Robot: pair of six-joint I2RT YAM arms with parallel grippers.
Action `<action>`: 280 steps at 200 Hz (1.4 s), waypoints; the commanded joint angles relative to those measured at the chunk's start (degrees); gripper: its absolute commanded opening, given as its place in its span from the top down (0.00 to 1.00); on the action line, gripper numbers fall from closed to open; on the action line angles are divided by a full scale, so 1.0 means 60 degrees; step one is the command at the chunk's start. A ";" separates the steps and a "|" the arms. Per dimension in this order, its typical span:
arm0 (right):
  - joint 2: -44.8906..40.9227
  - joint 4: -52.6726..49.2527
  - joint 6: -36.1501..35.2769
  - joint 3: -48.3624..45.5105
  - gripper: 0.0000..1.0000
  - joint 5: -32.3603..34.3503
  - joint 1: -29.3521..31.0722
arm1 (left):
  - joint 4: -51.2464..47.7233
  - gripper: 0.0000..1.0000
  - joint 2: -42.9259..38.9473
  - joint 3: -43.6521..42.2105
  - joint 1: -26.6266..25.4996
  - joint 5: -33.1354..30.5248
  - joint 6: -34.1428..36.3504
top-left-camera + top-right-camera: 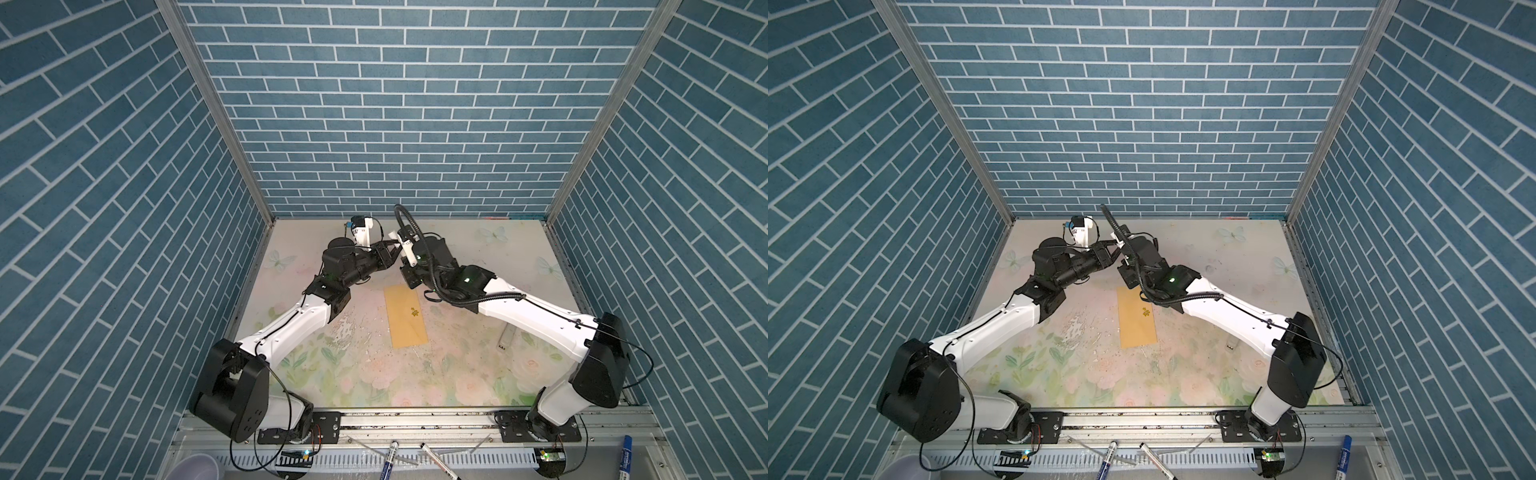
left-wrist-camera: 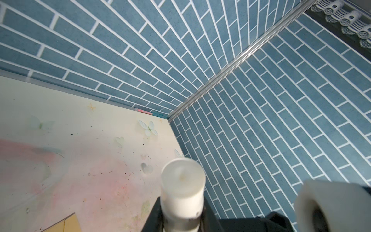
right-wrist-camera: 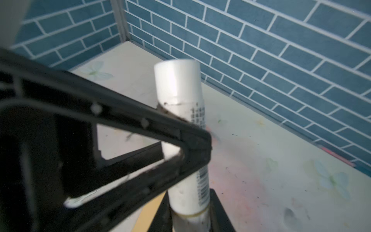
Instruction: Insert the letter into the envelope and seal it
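Note:
The golden-tan envelope (image 1: 406, 316) (image 1: 1137, 318) lies flat mid-table, its small dark-gold emblem facing up. The letter is out of view. Above the envelope's far end both grippers meet on one white glue stick (image 3: 180, 86) (image 2: 182, 180). My right gripper (image 3: 190, 221) (image 1: 406, 274) is shut on the stick's lower end, near its barcode. My left gripper (image 2: 182, 219) (image 1: 392, 251) is shut across the stick higher up, just below the cap seam. One of its black fingers (image 3: 140, 124) crosses the right wrist view. A corner of the envelope (image 2: 66, 225) shows in the left wrist view.
Blue brick walls close in the floral table (image 1: 478, 374) on three sides. A small pale object (image 1: 505, 336) lies on the table under the right arm. Markers (image 1: 388, 457) and a blue-capped marker (image 1: 625, 457) lie beyond the front rail. A pink strip (image 3: 337, 156) lies along the back wall.

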 commanded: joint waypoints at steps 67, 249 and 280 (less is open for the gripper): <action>0.0166 0.0760 -0.0436 -0.0040 0.94 0.1756 -0.0097 | 0.0125 1.00 -0.0030 0.0138 -0.0138 0.0589 0.0060; -0.1421 0.2596 0.1892 -0.2457 0.60 -1.1311 -0.3611 | 0.0301 1.00 -0.0111 0.0366 -0.0138 0.1236 0.0081; -0.1421 0.2546 0.1884 -0.2456 0.82 -1.1141 -0.3618 | 0.0286 1.00 -0.0069 0.0366 -0.0140 0.1239 0.0081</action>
